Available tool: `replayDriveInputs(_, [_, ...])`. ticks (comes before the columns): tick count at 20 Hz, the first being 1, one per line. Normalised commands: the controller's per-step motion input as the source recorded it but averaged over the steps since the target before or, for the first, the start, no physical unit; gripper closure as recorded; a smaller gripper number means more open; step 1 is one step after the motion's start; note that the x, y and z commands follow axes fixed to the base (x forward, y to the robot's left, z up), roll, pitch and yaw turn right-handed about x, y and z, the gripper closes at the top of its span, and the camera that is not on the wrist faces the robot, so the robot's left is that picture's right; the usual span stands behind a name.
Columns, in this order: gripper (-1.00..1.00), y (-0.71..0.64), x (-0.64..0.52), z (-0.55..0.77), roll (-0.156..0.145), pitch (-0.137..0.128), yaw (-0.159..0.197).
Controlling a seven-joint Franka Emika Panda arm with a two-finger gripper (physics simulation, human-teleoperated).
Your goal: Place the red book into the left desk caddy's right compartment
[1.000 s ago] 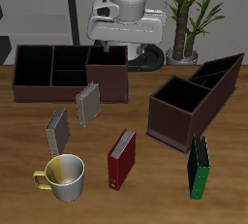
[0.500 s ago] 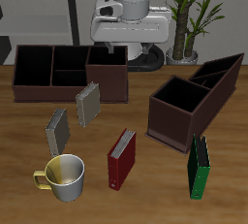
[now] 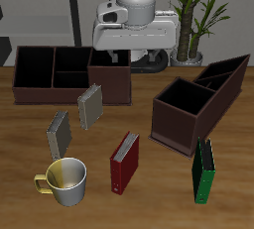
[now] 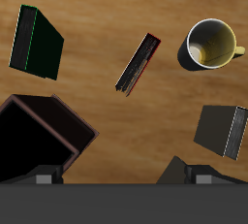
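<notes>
The red book (image 3: 124, 162) stands upright near the table's front edge, between the mug and the green book; it also shows in the wrist view (image 4: 138, 63). The right desk caddy (image 3: 203, 102) sits diagonally farther back, and its big square right compartment (image 3: 184, 98) is empty and dark; it also shows in the wrist view (image 4: 34, 143). My gripper (image 3: 134, 55) hangs high over the table's back, well away from the book. Its fingers (image 4: 44, 176) stand wide apart with nothing between them.
A second brown caddy (image 3: 69, 74) sits square-on at the back. Two grey books (image 3: 90, 104) (image 3: 60, 134) and a white mug (image 3: 64, 180) stand in front of it. A green book (image 3: 203, 171) stands by the front edge, below the diagonal caddy. A potted plant (image 3: 198, 15) is behind.
The arm's hand has shifted slightly sideways toward the diagonal caddy's side. The books, mug and caddies have not moved.
</notes>
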Motion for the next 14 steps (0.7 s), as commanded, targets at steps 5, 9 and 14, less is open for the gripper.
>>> replayDriveInputs(5, [-1.0, -0.09, 0.34, -0.02, 0.016, 0.013, 0.026])
replayDriveInputs(9, [-1.0, -0.08, 0.3, 0.03, 0.004, -0.013, 0.003])
replayDriveInputs(14, [-1.0, -0.03, 0.21, -0.05, -0.011, -0.005, -0.009])
